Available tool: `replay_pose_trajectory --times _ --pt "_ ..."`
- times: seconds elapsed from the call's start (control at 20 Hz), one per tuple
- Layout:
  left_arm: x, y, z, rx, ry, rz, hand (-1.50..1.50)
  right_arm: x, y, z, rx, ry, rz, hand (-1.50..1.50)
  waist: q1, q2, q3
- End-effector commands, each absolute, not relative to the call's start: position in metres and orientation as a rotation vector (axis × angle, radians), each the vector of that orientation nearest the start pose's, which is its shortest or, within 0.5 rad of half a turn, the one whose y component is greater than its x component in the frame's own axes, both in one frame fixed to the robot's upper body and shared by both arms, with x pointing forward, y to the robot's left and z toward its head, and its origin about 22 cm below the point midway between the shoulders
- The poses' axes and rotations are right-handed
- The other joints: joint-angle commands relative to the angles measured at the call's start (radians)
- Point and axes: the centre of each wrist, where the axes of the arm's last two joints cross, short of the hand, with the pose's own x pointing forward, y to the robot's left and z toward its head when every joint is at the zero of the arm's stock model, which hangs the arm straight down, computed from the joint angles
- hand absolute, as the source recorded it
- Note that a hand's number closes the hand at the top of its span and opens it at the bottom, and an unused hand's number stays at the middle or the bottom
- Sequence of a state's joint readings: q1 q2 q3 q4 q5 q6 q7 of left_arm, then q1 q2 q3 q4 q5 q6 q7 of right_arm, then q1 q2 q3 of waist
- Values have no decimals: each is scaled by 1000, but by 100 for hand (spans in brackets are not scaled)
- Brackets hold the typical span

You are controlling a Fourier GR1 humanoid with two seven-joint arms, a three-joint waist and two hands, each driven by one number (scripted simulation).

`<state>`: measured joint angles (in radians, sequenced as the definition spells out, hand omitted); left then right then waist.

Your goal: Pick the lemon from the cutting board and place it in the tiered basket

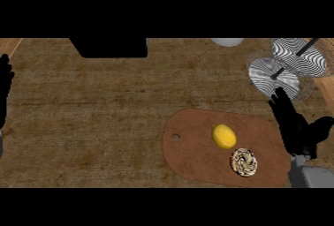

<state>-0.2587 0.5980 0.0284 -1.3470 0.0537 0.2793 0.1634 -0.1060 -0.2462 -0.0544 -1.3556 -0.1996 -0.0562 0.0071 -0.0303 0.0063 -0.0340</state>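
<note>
Lemon (224, 136) lies on the board (195, 154), just above a pastry (244, 162). Right hand (297, 128) is released, fingers straight, beside the board. Risks: lemon rolling on contact; fingers nudging the pastry; clipping the basket (290, 66).

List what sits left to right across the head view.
left hand → cutting board → lemon → patterned round item → right hand. The tiered basket overlaps the right hand's span, so it is left unordered.
</note>
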Motion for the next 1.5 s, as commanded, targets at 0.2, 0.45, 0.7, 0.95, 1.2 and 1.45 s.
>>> replay_pose_trajectory --times 0.2,0.45,0.7,0.95,1.2,1.45 --pt "298 322 56 537 -1562 -209 0 279 -286 34 57 -1623 -99 150 26 -7 34" --pt "285 312 35 483 -1513 -208 0 222 -324 -17 -602 -1312 -274 -150 -4 -12 28" --pt "275 308 35 459 -1523 -219 0 184 -313 42 -620 -1386 -232 -150 16 -12 32" --pt "279 310 39 450 -1519 -239 0 195 -322 89 -592 -1237 168 -150 25 -10 30" --pt "285 292 33 421 -1533 -209 0 208 -310 134 -589 -1088 454 -150 36 -6 30" --pt "285 283 36 420 -1551 -243 0 237 -278 173 -599 -977 507 -150 53 -4 32"
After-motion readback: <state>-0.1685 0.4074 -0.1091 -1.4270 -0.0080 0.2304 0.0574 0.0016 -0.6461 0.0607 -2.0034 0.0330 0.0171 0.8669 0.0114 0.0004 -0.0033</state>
